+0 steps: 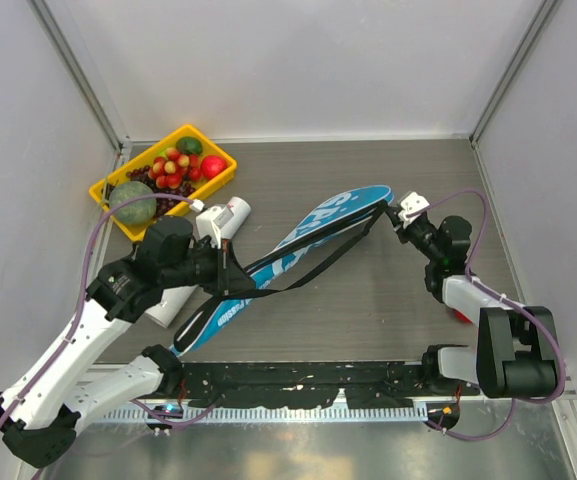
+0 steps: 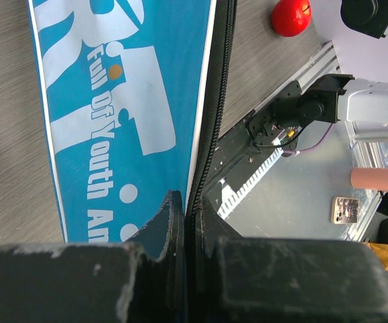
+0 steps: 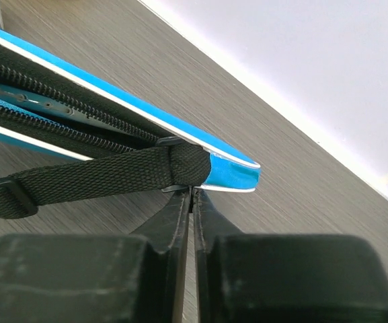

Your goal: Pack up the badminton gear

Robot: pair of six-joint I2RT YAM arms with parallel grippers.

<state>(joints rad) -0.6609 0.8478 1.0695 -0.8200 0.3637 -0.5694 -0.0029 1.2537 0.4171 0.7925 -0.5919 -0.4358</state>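
The blue "SPORT" racket bag point(image 1: 308, 245) is held diagonally above the table, its black strap point(image 1: 318, 265) loose beside it. My left gripper point(image 1: 226, 272) is shut on the bag's black zipper edge point(image 2: 210, 101) near the narrow end, with the fingertips point(image 2: 175, 208) pinched together. My right gripper point(image 1: 396, 212) is shut on a small black tab at the bag's wide tip point(image 3: 230, 171), just under the strap point(image 3: 99, 178). The zipper is parted there, and a light-blue strip point(image 3: 39, 101) shows inside. The white tube point(image 1: 223, 218) lies partly under my left arm. No rackets or shuttlecocks show outside the bag.
A yellow tray point(image 1: 103, 192) of fruit stands at the back left. A loose red apple point(image 1: 461, 316) lies by the right arm, and also shows in the left wrist view point(image 2: 290, 15). A black rail point(image 1: 298, 380) runs along the near edge.
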